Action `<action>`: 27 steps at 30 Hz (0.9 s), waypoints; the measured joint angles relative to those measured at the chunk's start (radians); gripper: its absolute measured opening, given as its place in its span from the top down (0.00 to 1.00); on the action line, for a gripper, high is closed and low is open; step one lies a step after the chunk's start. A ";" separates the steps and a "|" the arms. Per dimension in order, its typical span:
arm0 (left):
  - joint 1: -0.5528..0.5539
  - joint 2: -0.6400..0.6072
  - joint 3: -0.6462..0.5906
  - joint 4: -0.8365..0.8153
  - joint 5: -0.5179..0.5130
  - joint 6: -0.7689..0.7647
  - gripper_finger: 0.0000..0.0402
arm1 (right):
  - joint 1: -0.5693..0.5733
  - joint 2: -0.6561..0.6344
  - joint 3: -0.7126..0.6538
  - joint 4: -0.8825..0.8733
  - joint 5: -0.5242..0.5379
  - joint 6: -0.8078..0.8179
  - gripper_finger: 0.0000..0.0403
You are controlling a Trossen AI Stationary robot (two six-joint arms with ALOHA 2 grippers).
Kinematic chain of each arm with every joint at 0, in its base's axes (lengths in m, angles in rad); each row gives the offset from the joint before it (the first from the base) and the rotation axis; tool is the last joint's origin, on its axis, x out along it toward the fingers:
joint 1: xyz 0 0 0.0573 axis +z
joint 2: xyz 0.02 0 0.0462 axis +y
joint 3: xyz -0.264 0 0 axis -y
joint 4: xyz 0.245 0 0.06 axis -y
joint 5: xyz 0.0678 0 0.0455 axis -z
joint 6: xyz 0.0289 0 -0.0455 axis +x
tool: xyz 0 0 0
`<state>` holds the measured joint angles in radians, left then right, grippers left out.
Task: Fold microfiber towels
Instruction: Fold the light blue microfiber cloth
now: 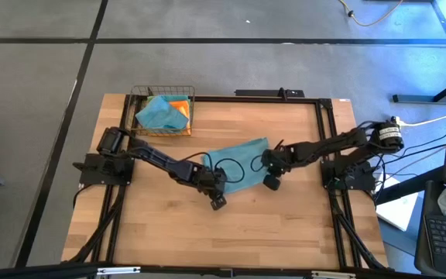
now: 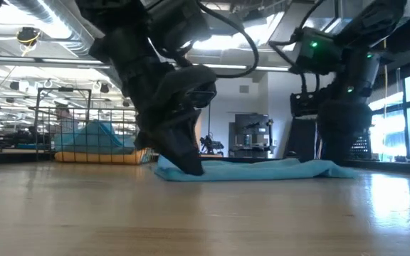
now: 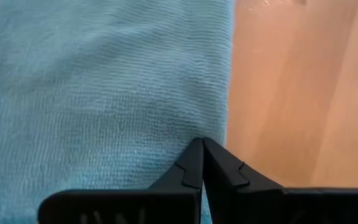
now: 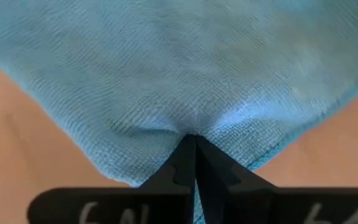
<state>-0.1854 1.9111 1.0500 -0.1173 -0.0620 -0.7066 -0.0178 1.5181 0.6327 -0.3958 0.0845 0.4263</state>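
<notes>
Pinching a light blue microfiber towel [image 1: 242, 159] at two places, I have both arms reaching in over the middle of the wooden tabletop [image 1: 285, 225]. My left gripper [image 3: 201, 163] is pressed down at the towel's near left edge, jaws closed together on the cloth right beside where the weave ends and bare wood begins. My right gripper [image 4: 194, 155] has its jaws shut on a corner of the same towel at its right side; the fabric puckers into small creases where the tips meet.

From above, the towel lies spread flat in the centre of the tabletop, slightly skewed, with my left arm coming from the left side and my right arm from the right side, their grippers at opposite ends of the cloth. From table height the towel [image 2: 262, 169] shows as a thin flat layer on the wood, with one of my grippers planted on its end.

At the far left corner of the tabletop stands a wire basket [image 1: 163, 94] holding more towels: a teal one [image 1: 158, 113] bunched on top and an orange one [image 1: 180, 106] showing beside it.
</notes>
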 joint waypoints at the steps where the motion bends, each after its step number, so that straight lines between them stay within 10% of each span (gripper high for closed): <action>1: -0.003 0.001 0.000 0.009 0.002 -0.001 0.99 | -0.019 0.001 0.000 0.003 0.001 -0.018 0.97; 19: 0.004 0.000 -0.002 0.406 0.018 -0.177 0.99 | -0.266 -0.039 0.130 -0.124 -0.068 -0.239 0.97; 27: 0.064 -0.128 -0.002 0.229 0.117 -0.117 1.00 | -0.197 -0.190 0.218 -0.061 -0.142 -0.246 0.97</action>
<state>-0.1211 1.7834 1.0481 0.1121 0.0547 -0.8240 -0.2150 1.3285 0.8512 -0.4563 -0.0572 0.1802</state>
